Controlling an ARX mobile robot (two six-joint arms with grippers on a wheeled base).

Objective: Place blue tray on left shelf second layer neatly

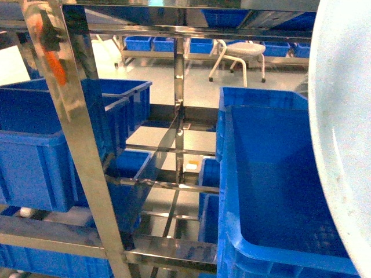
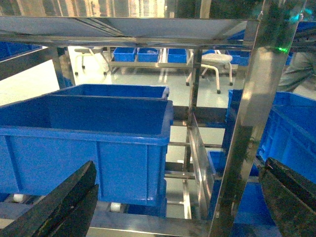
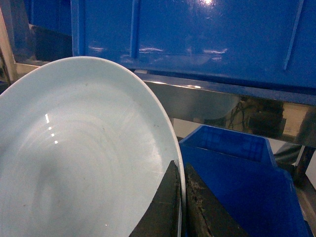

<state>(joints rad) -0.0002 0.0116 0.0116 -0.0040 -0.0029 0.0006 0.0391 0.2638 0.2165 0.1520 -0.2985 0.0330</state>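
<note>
Nearest the right wrist camera, the right gripper point(image 3: 180, 207) is pinching the blue tray point(image 3: 84, 158) by its rim, above a blue crate point(image 1: 278, 191); the left gripper point(image 2: 177, 207) is hanging spread wide before the steel shelf point(image 2: 247, 128); a white stool point(image 1: 243, 55) is standing beyond.

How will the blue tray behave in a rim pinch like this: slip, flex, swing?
The blue tray looks glossy, with highlights on its bowl, so it may slip between the right gripper fingers. Pinched at one rim point only, it could pivot or swing. The thin rim suggests light plastic, likely flexing a little rather than cracking.
</note>
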